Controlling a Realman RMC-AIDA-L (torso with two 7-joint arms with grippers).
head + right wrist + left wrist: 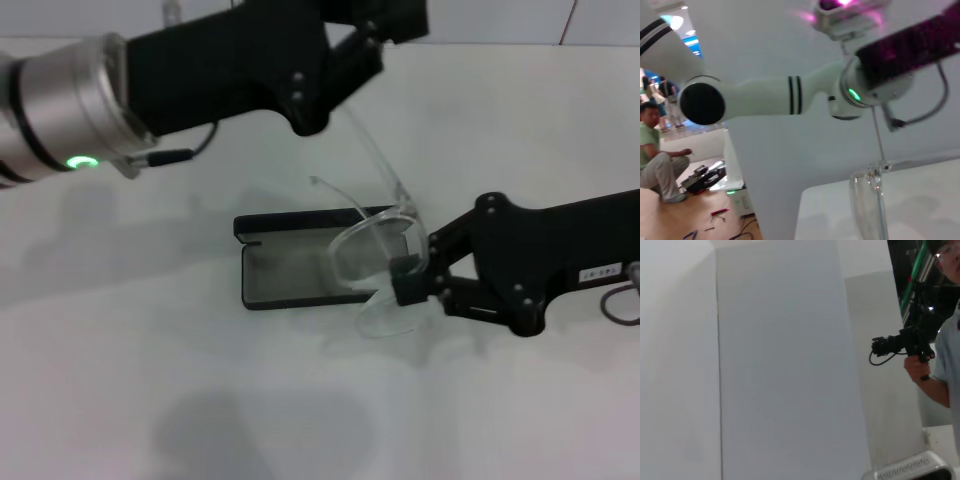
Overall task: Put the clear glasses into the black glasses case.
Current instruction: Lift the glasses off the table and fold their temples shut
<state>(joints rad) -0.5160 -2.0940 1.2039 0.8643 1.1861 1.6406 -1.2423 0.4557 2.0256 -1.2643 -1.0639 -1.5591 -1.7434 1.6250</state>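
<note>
Legible markings: none confirmed.
One small white label (597, 271) sat on the black right arm (560, 260) in the head view, its print too small to read. A grey device (912, 471) at the edge of the left wrist view carried raised lettering that could not be made out.

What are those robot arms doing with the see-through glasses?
The robot is holding the clear glasses up above the open black case on the white table. The right tool grips the glasses between the two lenses and holds them tilted over the case's right side. One long arm of the glasses reaches up to the left tool. The glasses are not lying flat inside yet.
</note>
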